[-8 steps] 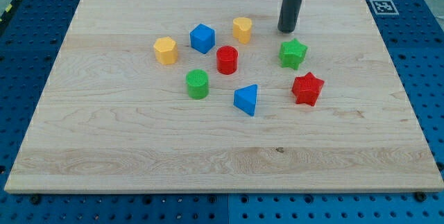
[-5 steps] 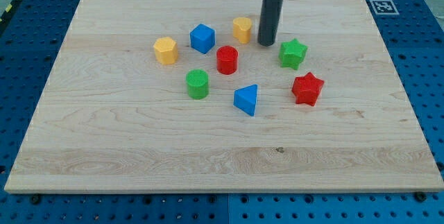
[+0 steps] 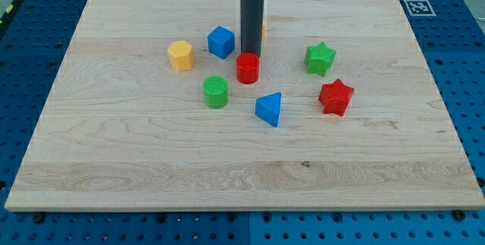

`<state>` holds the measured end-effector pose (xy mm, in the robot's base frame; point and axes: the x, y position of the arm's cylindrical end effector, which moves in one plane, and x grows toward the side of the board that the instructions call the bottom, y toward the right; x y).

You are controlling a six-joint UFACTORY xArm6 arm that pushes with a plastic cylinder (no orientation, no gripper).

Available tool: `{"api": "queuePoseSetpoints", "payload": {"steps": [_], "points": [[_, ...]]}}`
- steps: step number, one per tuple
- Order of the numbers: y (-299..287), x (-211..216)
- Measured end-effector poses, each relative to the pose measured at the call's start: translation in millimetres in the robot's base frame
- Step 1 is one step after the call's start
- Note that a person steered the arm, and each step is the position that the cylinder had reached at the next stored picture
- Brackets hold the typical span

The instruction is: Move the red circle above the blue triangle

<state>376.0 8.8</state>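
At table centre: red circle (image 3: 248, 68), up-left of blue triangle (image 3: 269, 109)
My tip (image 3: 250, 54): just behind the red circle
Claw: none fitted, state cannot be told

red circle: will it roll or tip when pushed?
The red circle stands on its flat end, short and squat, so it probably slides rather than tips or rolls. My tip sits just behind it; an off-centre push may spin it aside.

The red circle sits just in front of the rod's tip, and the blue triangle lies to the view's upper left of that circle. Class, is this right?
Not quite. In the camera view the blue triangle lies to the view's lower right of the red circle, not its upper left. The rest holds: the circle sits just in front of my tip.
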Motion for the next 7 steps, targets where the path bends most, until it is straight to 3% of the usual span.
{"api": "queuePoseSetpoints", "payload": {"steps": [2, 7], "points": [[-15, -22], [-35, 3]]}}
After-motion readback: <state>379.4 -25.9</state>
